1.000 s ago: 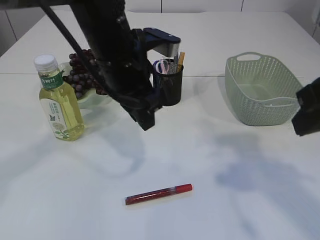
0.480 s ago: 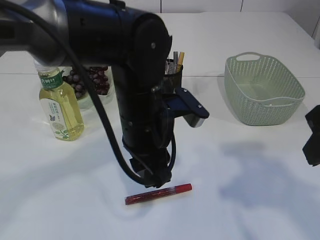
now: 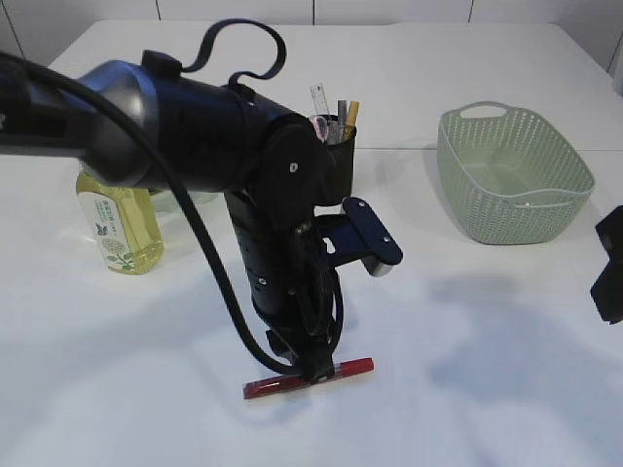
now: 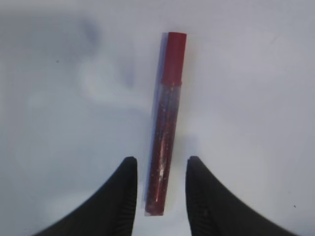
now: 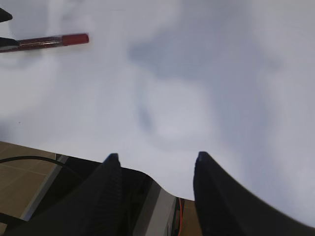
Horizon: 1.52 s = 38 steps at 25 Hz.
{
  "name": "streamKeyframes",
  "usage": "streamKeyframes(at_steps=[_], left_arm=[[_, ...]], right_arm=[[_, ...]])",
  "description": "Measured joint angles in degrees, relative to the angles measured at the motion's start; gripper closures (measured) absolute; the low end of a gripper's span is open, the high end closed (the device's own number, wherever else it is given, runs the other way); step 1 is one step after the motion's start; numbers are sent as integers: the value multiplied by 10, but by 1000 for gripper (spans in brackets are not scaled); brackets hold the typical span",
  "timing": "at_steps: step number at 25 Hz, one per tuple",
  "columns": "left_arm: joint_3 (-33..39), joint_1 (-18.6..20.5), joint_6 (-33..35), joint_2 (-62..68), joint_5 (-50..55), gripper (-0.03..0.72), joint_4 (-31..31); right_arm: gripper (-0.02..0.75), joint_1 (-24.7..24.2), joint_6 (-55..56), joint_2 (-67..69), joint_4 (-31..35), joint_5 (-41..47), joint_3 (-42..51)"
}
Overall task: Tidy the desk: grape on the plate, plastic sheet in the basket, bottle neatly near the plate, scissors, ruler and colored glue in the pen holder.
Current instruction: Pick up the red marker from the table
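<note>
The red glitter glue stick (image 3: 343, 369) lies on the white table near the front. My left gripper (image 3: 313, 374) is down over its middle. In the left wrist view the open jaws (image 4: 161, 159) straddle the glue stick's (image 4: 165, 129) clear end without closing on it. The red cap points away. My right gripper (image 3: 610, 268) is at the right edge, open and empty (image 5: 155, 156). The glue stick also shows in the right wrist view (image 5: 49, 42). The yellow-green bottle (image 3: 117, 229) stands upright at the left. The black pen holder (image 3: 340, 163) holds a ruler (image 3: 317, 99) and scissors (image 3: 316, 125). The grape and most of the plate are hidden behind my left arm.
A green woven basket (image 3: 511, 175) stands at the back right; I cannot tell its contents. The table's front edge (image 5: 162, 184) runs just under my right gripper. My left arm blocks the middle of the exterior view.
My left arm swung from the pen holder to the front and came down over the glue stick. My right gripper drew back to the right edge.
</note>
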Motion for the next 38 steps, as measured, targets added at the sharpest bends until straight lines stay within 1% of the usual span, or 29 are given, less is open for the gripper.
streamKeyframes(at_steps=[6, 15, 38], left_arm=[[0, 0, 7, 25, -1, 440, -17], [0, 0, 12, 57, -4, 439, -24], [0, 0, 16, 65, -17, 442, -27]], right_arm=[[354, 0, -2, 0, 0, 0, 0], [354, 0, -4, 0, -1, 0, 0], [354, 0, -10, 0, -6, 0, 0]])
